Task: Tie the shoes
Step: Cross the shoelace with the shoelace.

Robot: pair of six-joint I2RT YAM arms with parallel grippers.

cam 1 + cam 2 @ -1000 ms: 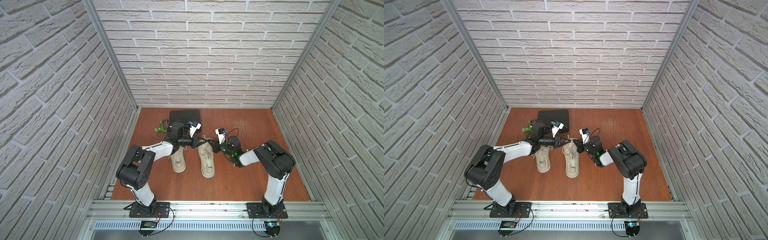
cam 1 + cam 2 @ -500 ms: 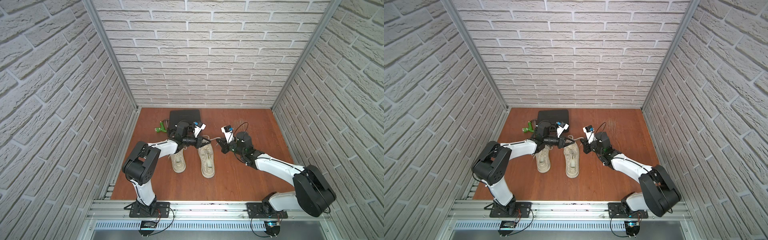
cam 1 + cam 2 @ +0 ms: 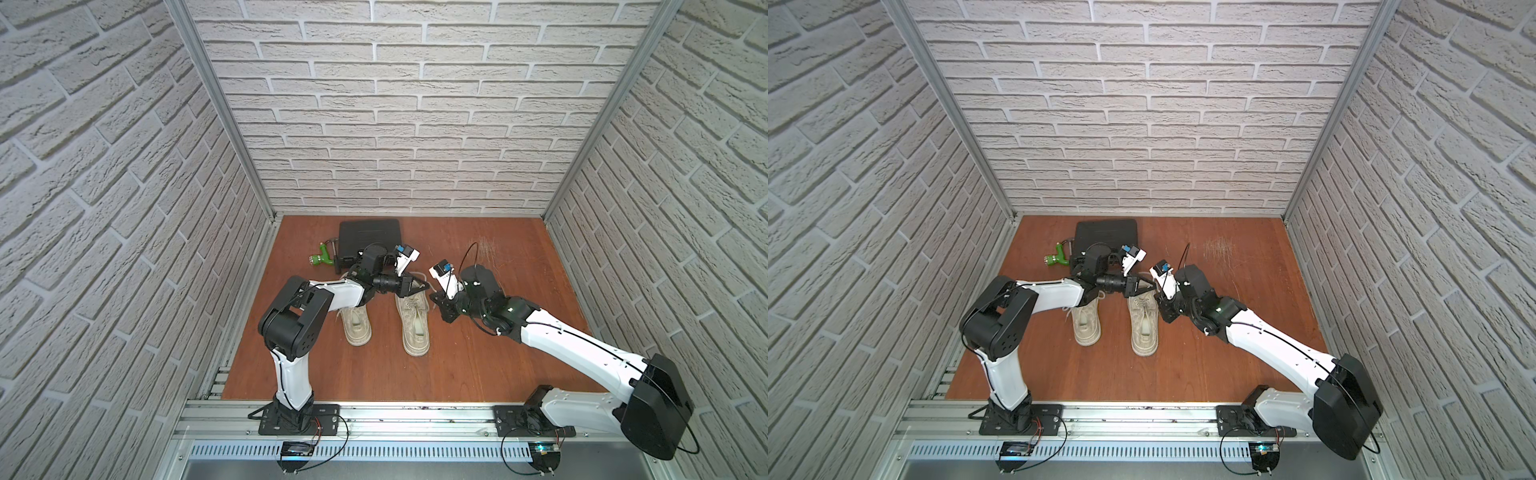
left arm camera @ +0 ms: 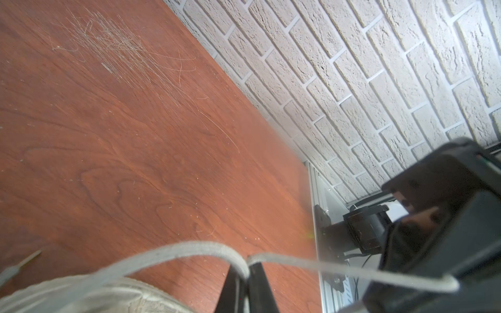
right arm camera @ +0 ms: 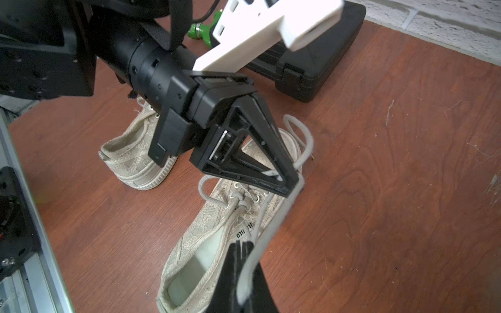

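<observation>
Pair, worn beige canvas sneakers [image 3: 414, 328]: side by side, mid reddish wooden bench [image 3: 457, 374]. One sneaker's cream lace [image 4: 189, 248] pinched by left jaws and right jaws, both closed. No bow visible; knotting apparently remains.

a black plastic case [image 3: 370, 237] lies flat at the back of the reddish wooden board [image 3: 478, 365], close to the rear brick wall [image 3: 395, 104]. just beside its left edge lies a small green tool [image 3: 321, 258] with a metal part; whether it touches the case i cannot tell. to the right, well apart from the case, pale scratches [image 3: 484, 245] mark the wood. an aluminium rail [image 3: 415, 419] runs along the front edge.
</observation>
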